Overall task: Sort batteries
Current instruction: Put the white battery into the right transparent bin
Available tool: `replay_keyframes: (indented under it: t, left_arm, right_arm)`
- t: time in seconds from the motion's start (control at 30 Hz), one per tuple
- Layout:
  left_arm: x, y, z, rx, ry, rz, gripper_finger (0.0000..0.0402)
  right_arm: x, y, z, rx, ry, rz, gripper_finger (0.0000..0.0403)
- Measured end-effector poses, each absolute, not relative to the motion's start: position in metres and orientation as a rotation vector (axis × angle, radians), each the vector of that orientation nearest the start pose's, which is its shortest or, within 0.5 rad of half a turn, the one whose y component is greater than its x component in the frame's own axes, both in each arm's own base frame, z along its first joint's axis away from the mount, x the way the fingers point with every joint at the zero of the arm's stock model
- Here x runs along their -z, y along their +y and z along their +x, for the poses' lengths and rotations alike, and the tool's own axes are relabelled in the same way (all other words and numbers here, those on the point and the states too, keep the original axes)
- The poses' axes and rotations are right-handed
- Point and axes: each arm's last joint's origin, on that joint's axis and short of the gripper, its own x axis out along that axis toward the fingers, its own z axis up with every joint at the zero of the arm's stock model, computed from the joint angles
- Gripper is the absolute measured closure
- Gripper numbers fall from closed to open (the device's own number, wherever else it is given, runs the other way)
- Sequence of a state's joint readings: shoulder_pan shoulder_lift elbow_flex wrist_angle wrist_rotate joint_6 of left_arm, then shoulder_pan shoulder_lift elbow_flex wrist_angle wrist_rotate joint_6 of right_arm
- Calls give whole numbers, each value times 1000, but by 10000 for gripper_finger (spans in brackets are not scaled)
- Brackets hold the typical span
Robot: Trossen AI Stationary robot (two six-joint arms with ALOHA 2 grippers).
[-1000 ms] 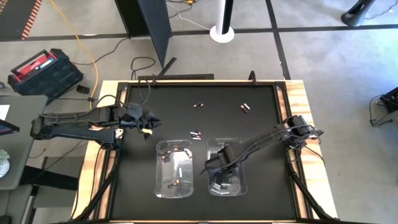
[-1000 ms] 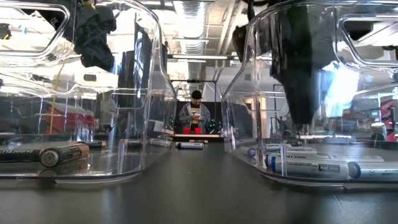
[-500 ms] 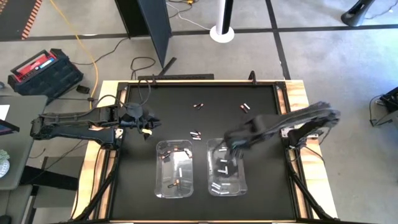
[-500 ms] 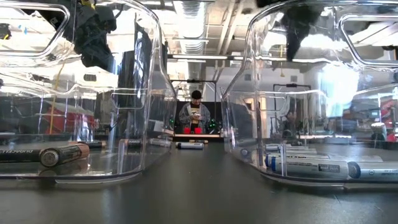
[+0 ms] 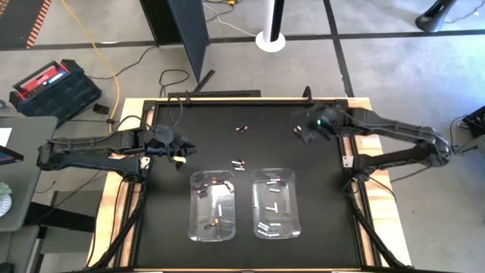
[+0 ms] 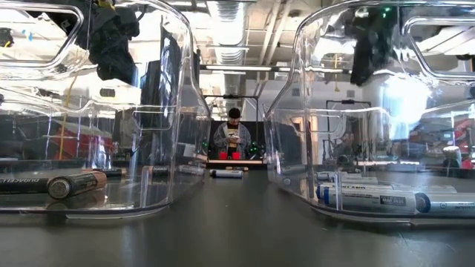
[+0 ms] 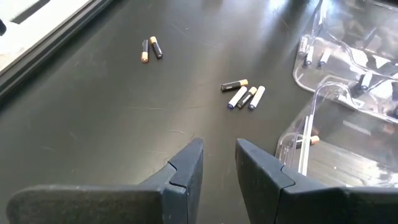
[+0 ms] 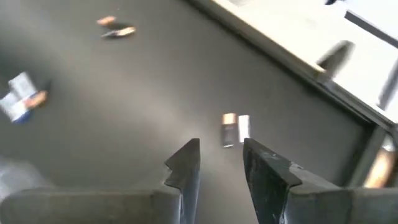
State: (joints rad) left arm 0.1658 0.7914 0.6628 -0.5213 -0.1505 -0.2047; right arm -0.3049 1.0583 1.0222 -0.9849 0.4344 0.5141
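Right claw (image 8: 221,163), open and empty, moved from the bin (image 5: 276,203) to two loose batteries (image 8: 235,130).

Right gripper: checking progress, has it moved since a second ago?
Yes. The right gripper left the right bin for the table's far side, near two loose batteries.

The left arm reaches in from the left side, its left gripper (image 7: 217,167) hanging above the table with the fingers (image 7: 186,171) parted by a narrow gap, nothing between them. The right arm stretches toward the far right; the right gripper (image 8: 219,160) hangs there, fingers apart and empty.
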Motion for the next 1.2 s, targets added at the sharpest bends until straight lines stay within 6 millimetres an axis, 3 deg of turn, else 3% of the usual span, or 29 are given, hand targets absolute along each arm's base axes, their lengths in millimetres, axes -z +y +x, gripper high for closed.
replay_keyframes:
  t: [0.23,0.37,0.53,0.7,0.83,1.2]
  left_arm:
    - [-261,31,159,-372,620,-202,310]
    - [-261,32,158,-406,622,-174,310]
    - [-261,33,158,-453,616,-164,310]
    - [-261,34,158,-457,616,-162,310]
    - [-261,35,158,-468,618,-151,310]
    - [-261,39,156,-495,617,-157,310]
  right_arm:
    - [-281,-120,170,1061,925,465,227]
    - [-259,-147,175,1082,1021,551,201]
    - [-228,-172,182,1066,1191,541,190]
    - [-202,-189,190,935,1249,610,199]
    - [-186,-199,191,934,1295,629,206]
    - [-163,-208,200,840,1344,618,219]
